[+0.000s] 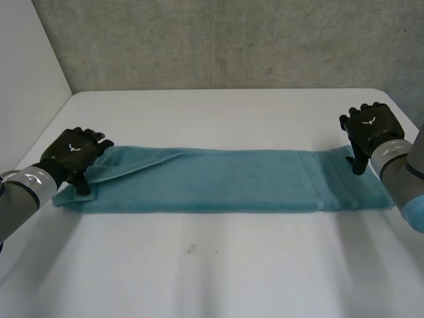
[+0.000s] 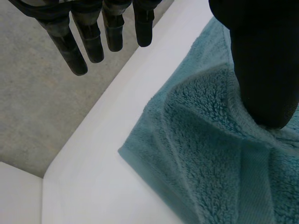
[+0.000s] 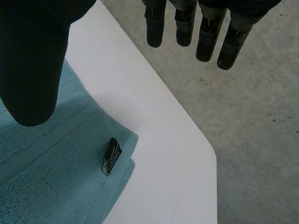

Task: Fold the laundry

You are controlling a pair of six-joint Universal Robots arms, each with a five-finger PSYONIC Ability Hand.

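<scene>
Towel [image 1: 225, 179], teal and folded into 1 long strip, lay flat across the middle of the white table [image 1: 212, 265], running from left to right. At its left end the upper layer was rumpled, with a diagonal crease. The left hand [image 1: 74, 151] sat at that left end. In the left wrist view its fingers [image 2: 88, 42] were straight and spread over the table's far edge, clear of the cloth, while its thumb [image 2: 264, 60] pressed down onto the towel's pile [image 2: 210, 163], so the hand was open and held nothing. The right hand [image 1: 372, 126] sat at the far right corner of the towel. It was open too, with straight fingers [image 3: 205, 37] out over the grey floor [image 3: 252, 116] and the thumb [image 3: 30, 60] pointing down at the cloth [image 3: 46, 172]; whether it touched could not be told. A small black tag [image 3: 111, 156] lay on that corner.
</scene>
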